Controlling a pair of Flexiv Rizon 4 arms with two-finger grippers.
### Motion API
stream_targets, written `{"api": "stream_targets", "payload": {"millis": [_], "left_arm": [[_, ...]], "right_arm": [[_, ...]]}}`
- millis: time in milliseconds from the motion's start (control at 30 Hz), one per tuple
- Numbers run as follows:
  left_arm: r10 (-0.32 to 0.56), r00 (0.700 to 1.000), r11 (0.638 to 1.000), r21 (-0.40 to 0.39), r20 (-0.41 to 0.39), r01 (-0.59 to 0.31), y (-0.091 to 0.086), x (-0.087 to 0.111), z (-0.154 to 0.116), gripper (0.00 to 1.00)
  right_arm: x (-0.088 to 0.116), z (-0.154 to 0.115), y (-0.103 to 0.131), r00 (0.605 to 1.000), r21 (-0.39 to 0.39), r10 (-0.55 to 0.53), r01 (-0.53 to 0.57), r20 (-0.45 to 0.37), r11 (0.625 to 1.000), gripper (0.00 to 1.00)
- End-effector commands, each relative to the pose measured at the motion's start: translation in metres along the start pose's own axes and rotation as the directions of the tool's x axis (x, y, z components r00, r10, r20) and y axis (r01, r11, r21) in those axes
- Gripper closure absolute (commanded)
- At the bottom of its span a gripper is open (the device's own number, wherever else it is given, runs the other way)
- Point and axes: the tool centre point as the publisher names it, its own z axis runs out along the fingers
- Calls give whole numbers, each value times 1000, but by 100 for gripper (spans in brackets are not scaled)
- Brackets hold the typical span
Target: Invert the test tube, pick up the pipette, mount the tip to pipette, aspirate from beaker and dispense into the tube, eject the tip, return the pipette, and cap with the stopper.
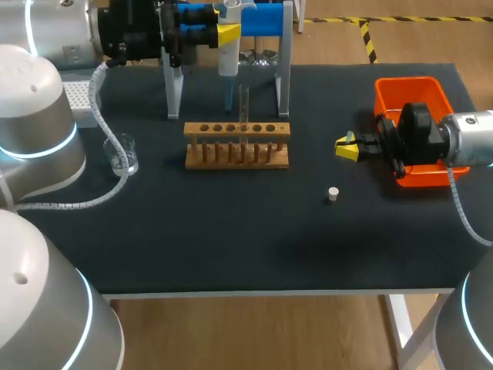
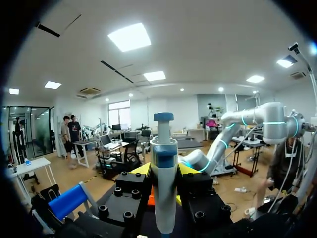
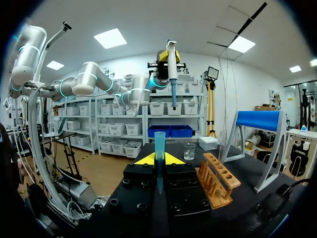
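Tip-mounting stage: the left gripper (image 1: pixel 223 35) clasps the pipette (image 1: pixel 228 58) above the bench's far edge, the right gripper (image 1: pixel 347 146) pinches a blue tip (image 3: pixel 159 146) near the right edge, and the test tube (image 1: pixel 243 104) stands upright in the rack (image 1: pixel 236 154), so aspiration, dispensing, ejection, return and capping with the stopper (image 1: pixel 333 193) appear still undone.

There is one wooden rack (image 1: pixel 237 144) with six holes, and one glass tube (image 1: pixel 244 104) in it. There is one beaker (image 1: pixel 123 154), one white stopper (image 1: pixel 333 193), one orange bin (image 1: pixel 408 96), one pipette (image 1: pixel 228 54), one blue tip (image 3: pixel 159 148), one white tip box (image 1: pixel 79 99) and one blue stand (image 1: pixel 266 17).
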Motion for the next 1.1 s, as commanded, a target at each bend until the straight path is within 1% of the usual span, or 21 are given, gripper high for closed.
{"api": "stream_targets", "payload": {"millis": [33,233,400,467,533,600,800,1100], "left_arm": [[-3,999,1000,10,-43,3,-2,-1,5,100],[16,995,1000,28,-101,-13,-13,17,21,100],[25,983,999,49,-181,-16,-21,35,36,100],[21,978,999,45,-206,-12,-22,42,39,100],[18,976,998,69,-216,-4,-24,46,39,100],[14,975,998,56,-223,-2,-24,51,39,100],[10,971,999,49,-239,2,-19,58,37,100],[7,966,999,40,-259,4,-17,55,32,100]], "right_arm": [[1,0,0,1000,1,-1,1,1,1000,100],[1,0,0,1000,1,-1,1,1,1000,100],[1,0,0,1000,1,-1,1,1,1000,100],[1,0,0,1000,1,-1,1,1,1000,100],[1,0,0,1000,1,-1,1,1,1000,100],[1,0,0,1000,1,-1,1,1,1000,100],[1,0,0,1000,1,-1,1,1,1000,100],[1,0,0,1000,1,-1,1,1,1000,100]]}}
